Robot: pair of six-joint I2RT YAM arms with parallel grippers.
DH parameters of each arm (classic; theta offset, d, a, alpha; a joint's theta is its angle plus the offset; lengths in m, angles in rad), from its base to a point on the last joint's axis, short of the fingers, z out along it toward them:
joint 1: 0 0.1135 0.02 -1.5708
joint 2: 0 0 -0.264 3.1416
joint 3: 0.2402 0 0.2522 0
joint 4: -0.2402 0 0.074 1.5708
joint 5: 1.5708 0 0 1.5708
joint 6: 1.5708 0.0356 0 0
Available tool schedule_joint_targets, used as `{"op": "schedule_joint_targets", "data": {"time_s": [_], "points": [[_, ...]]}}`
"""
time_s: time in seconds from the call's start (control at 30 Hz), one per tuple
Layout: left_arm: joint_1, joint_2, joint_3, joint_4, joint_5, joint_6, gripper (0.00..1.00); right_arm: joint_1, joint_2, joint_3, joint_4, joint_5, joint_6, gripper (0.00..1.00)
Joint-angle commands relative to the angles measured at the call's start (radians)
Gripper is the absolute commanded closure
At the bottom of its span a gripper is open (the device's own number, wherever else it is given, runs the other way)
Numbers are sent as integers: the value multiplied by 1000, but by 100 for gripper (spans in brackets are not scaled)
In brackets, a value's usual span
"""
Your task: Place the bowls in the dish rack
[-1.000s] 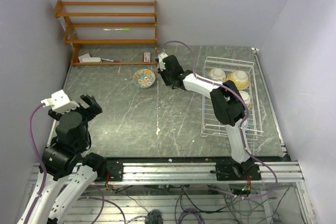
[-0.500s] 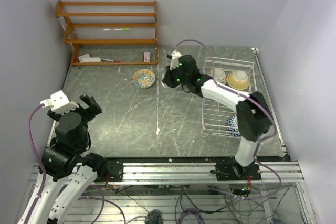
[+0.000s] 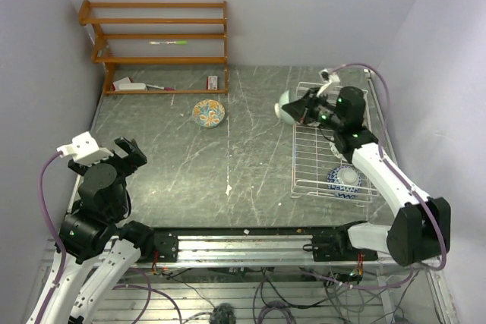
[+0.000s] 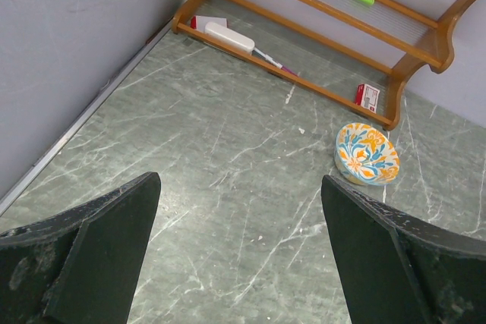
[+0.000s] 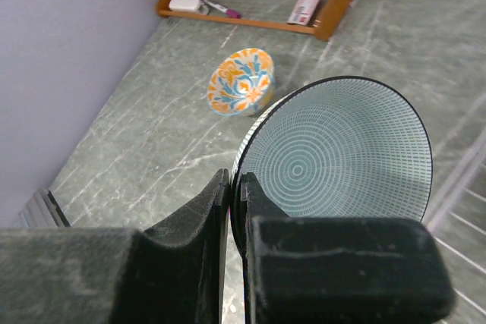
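My right gripper is shut on the rim of the pale teal bowl, holding it on edge in the air at the dish rack's far left corner. In the right wrist view the fingers pinch that bowl's rim. A colourful bowl sits upright on the table to the left. A bowl lies upside down in the rack's near right corner. My left gripper hovers open over the near left of the table, far from the colourful bowl.
A wooden shelf unit stands at the far left against the wall, with markers and small boxes on it. Walls close in on the left and right. My right arm reaches over the rack and hides its far part.
My right arm has swung right from the table's middle to the rack's far left corner, carrying the teal bowl. The left arm has not moved.
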Motion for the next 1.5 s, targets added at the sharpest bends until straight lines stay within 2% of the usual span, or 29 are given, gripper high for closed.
{"op": "schedule_joint_targets", "data": {"time_s": [0.0, 0.37, 0.73, 0.8, 0.87, 1.1, 1.2, 1.37, 1.47], "points": [[7, -14, 0, 21, 3, -3, 2, -111, -88, -55, 14, -173, 87, 99], [7, -17, -3, 35, 22, 5, 2, -325, -183, -314, 153, -406, 290, 98], [7, 0, -3, 41, 25, 8, 2, -460, -156, -558, 522, -512, 580, 98], [7, 4, -3, 39, 26, 7, 2, -496, -117, -617, 668, -536, 681, 98], [7, 10, -3, 39, 27, 6, 2, -526, -52, -675, 888, -562, 797, 98], [7, 14, -1, 37, 20, 3, 2, -582, 342, -764, 1621, -593, 1164, 97], [7, 15, -1, 33, 18, 1, 2, -593, 474, -749, 1675, -601, 1181, 95], [7, 17, 0, 27, 12, -4, 2, -603, 507, -726, 1669, -607, 1155, 93], [7, 21, -1, 34, 10, -2, 2, -624, 518, -719, 1669, -608, 1164, 87]]}}
